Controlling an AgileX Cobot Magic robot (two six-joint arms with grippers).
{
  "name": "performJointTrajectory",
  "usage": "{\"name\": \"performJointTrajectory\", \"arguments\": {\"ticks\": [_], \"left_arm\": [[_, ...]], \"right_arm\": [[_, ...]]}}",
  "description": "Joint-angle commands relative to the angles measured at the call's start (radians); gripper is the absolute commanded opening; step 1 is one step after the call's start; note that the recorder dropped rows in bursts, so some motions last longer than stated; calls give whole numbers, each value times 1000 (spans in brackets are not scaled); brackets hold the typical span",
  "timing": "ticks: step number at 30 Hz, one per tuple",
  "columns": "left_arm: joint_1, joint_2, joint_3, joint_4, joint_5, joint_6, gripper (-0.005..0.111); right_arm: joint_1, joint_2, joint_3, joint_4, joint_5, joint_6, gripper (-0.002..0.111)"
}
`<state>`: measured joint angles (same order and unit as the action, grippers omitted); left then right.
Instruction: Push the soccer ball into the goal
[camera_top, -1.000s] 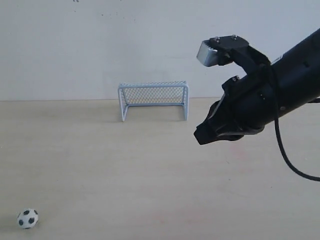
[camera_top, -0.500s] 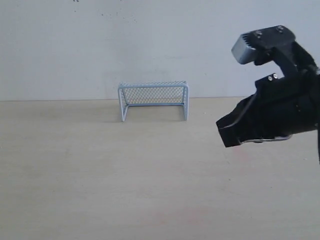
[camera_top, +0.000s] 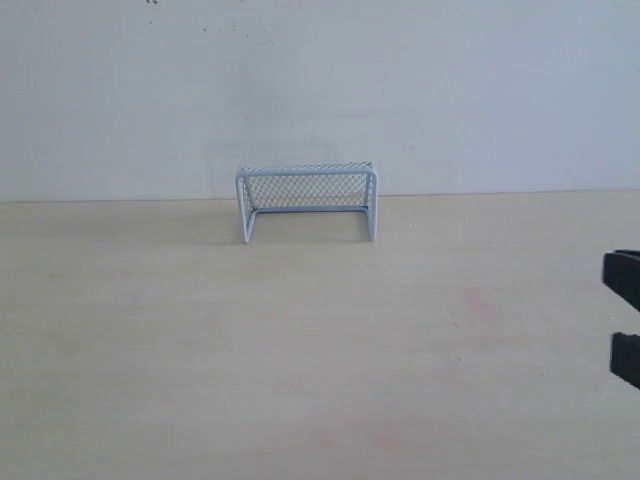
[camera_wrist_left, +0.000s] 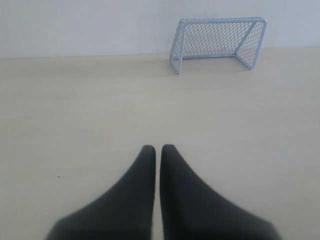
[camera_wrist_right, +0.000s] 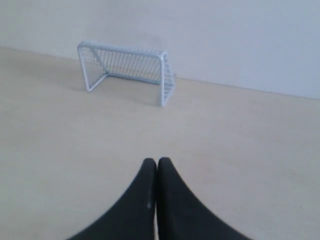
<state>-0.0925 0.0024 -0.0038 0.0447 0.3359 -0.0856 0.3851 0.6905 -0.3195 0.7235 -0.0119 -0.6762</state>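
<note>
1. Exterior view: the goal (camera_top: 307, 202) stands upright on the pale wooden worktop (camera_top: 300, 350), with its open mouth turned toward the camera. Its pale blue-white tube frame and fine mesh are both clear to see.
2. A plain light wall (camera_top: 400, 90) rises just behind the goal. The bare worktop spreads out in front of the goal's mouth.
3. Well apart from the goal, off its right post as this view shows it and nearer the camera, two black parts (camera_top: 626, 281) poke in at the picture's edge, one above the other. They belong to the right arm.
4. Left wrist view: the left fingers (camera_wrist_left: 137, 195) are drawn together, with only a thin slit between the two dark tips. Nothing sits between them.
5. The left fingers lie well short of the goal (camera_wrist_left: 217, 42) and over bare worktop. The goal stands off to one side of the line they point along, so its mouth is seen at an angle.
6. Right wrist view: the right fingers (camera_wrist_right: 140, 200) are pressed together, tips touching, and they grip nothing.
7. The right fingers are also well apart from the goal (camera_wrist_right: 125, 70), which is seen obliquely from its other side with one side net facing the camera.
8. Where the soccer ball lies relative to the goal cannot be told from these three views.
</note>
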Motion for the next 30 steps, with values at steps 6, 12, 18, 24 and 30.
{"name": "performJointTrajectory", "arguments": {"ticks": [6, 12, 18, 24, 30], "left_arm": [[4, -2, 4, -3, -7, 2, 4], [4, -2, 4, -3, -7, 2, 4], [4, -2, 4, -3, -7, 2, 4], [4, -2, 4, -3, -7, 2, 4], [4, -2, 4, -3, -7, 2, 4]], "right_arm": [[-188, -314, 143, 6, -36, 119, 0], [-318, -508, 170, 6, 43, 155, 0], [-365, -578, 170, 6, 115, 174, 0], [-365, -576, 170, 6, 131, 182, 0], [-365, -587, 192, -9, 167, 182, 0]]}}
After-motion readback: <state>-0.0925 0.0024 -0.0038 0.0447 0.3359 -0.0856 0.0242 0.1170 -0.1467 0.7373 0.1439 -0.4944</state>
